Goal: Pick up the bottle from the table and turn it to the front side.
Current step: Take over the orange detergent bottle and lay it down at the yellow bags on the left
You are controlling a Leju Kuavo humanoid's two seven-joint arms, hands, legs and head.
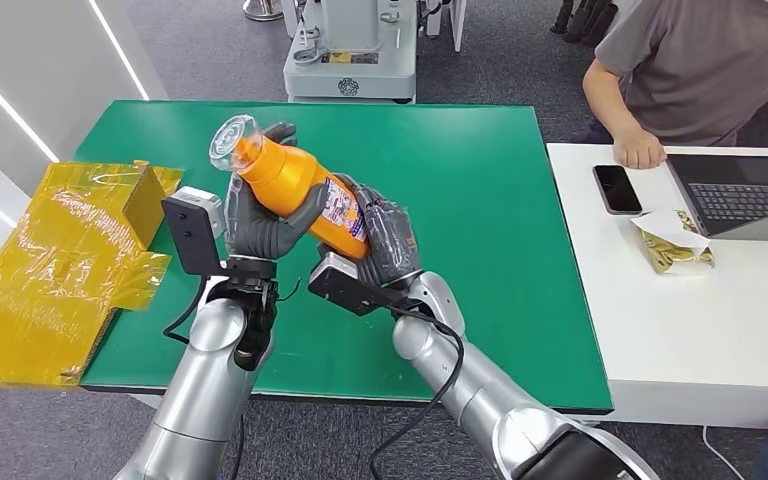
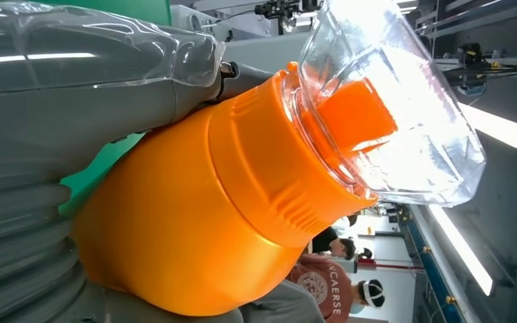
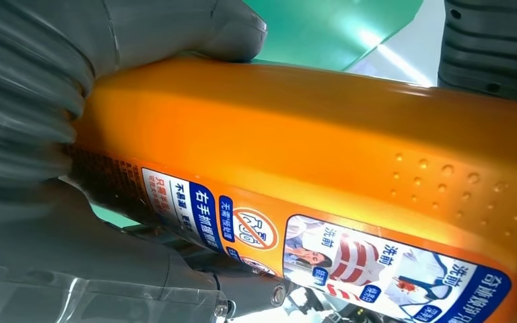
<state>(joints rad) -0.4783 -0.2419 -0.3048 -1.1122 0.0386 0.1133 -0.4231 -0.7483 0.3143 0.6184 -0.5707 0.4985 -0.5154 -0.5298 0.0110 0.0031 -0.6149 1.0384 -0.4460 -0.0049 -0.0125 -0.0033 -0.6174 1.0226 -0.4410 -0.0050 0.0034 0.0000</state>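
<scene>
Both hands hold the bottle up

In the frame's middle, the left hand (image 1: 260,215) and right hand (image 1: 385,240) wrap the orange detergent bottle (image 1: 300,185) above the green table (image 1: 480,200). Best to turn slowly, gripping tight.

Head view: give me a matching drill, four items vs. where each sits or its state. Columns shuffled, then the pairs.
Items
1. orange bottle
2. phone
3. yellow film-wrapped box
4. laptop

Places or states
A. lying flat on the white table, screen dark
B. at the green table's left edge, overhanging it
C. held tilted above the green table, left hand and right hand both gripping it
D. open, in front of the seated person

Pairs: 1-C, 2-A, 3-B, 4-D
</scene>
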